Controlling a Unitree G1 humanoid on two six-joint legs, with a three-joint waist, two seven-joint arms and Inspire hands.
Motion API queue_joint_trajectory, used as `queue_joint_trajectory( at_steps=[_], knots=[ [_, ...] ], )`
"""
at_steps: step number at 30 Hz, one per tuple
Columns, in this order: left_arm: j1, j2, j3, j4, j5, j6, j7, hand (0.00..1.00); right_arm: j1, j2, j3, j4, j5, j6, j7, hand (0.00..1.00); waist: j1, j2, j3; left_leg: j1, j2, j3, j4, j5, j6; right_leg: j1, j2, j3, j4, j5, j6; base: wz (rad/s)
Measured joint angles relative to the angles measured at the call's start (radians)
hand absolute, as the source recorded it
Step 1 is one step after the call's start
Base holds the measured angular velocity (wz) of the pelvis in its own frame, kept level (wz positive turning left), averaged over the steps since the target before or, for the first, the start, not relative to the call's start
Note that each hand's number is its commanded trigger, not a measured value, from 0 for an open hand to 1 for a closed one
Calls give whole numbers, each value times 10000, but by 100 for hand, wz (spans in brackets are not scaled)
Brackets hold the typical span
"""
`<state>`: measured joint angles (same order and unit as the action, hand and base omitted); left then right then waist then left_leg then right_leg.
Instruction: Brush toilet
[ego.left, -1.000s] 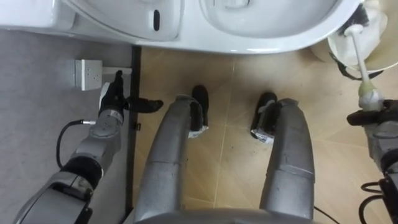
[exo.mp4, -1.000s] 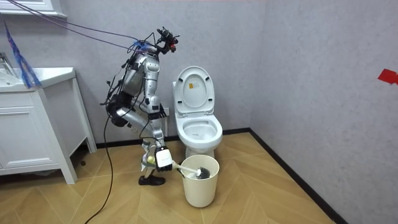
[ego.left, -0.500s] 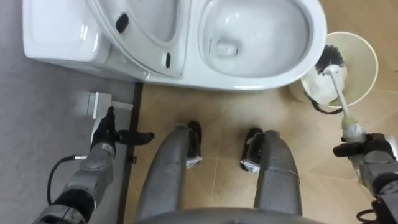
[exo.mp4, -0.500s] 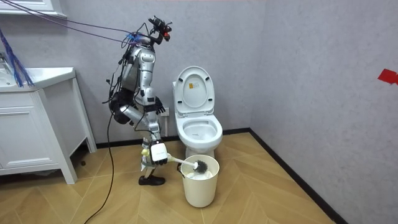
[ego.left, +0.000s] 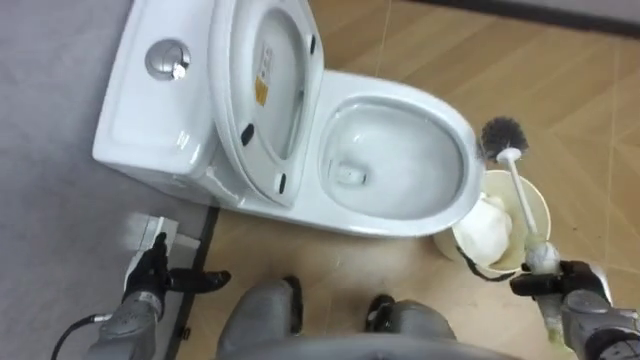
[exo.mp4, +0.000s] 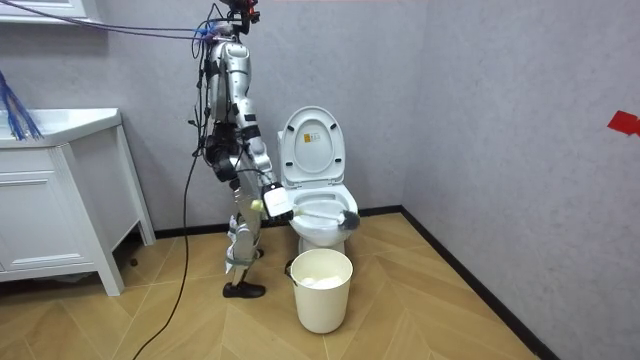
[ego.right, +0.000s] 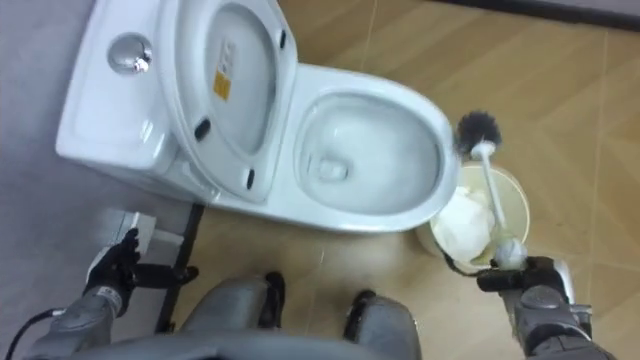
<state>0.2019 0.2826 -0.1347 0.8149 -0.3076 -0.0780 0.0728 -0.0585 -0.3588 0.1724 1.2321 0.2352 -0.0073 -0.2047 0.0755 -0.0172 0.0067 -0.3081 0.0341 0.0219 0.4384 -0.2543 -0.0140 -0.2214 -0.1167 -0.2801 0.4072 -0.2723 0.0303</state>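
Where a second ago the robot was bent low with the bristles down in the bin, it now stands upright beside the white ceramic toilet (ego.left: 400, 88). Its right hand (ego.left: 578, 300), fingers curled round the handle end, holds the white-handled, dark-bristled toilet brush (ego.left: 517, 195) lifted clear of the round cream waste bin (ego.left: 541, 203), its head just beside the bowl's rim. The left hand (ego.left: 148, 282) hangs near the wall, fingers straight, empty. Scrubbing has not begun; the head likely swings into the bowl next.
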Motion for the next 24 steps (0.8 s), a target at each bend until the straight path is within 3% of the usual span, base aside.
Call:
queue_joint_trajectory(
  at_steps=[3, 7, 9, 14, 19, 24],
  knots=[
    [521, -114, 196, -350, 430, -8, -189, 0, 251, 401, -3, -86, -48, -71, 227, 100, -56, -222, 2, 866, -58, -134, -386, 5, -6, 1078, 38, -320, -586, 33, 53, 25],
    [894, -337, 567, -997, 861, -243, -191, 0, 494, 546, -39, -504, -102, -313, 286, 100, 60, -261, 8, 1421, -95, -289, -623, 4, -8, 1911, 129, -612, -1334, 134, 128, 19],
    [1406, -392, 886, -1890, 1559, -341, -136, 0, 580, 648, -31, -720, -273, -422, 302, 100, 154, -289, 22, 1721, -104, -298, -693, 3, -8, 2339, 139, -802, -1543, 145, 131, 8],
    [2029, -477, 1251, -3771, 3097, -601, 20, 0, 619, 675, 1, -707, -423, -627, 259, 100, 551, -308, 23, 1825, -132, -576, -705, 3, -9, 2611, 177, -1083, -1660, 145, 132, 16],
    [2555, -727, 1580, -5558, 4340, -610, 419, 0, 610, 669, -12, -690, -740, -687, 242, 100, 728, -370, 57, 1949, -179, -907, -671, 3, -10, 2978, 225, -1347, -1747, 144, 132, 28],
    [2727, -727, 1976, -6863, 6203, -669, 867, 0, 581, 662, -113, -674, -1560, -1134, 278, 100, 784, -380, 84, 1950, -184, -1006, -625, 20, -50, 3239, 312, -1379, -1915, 143, 134, 22]
  ],
)
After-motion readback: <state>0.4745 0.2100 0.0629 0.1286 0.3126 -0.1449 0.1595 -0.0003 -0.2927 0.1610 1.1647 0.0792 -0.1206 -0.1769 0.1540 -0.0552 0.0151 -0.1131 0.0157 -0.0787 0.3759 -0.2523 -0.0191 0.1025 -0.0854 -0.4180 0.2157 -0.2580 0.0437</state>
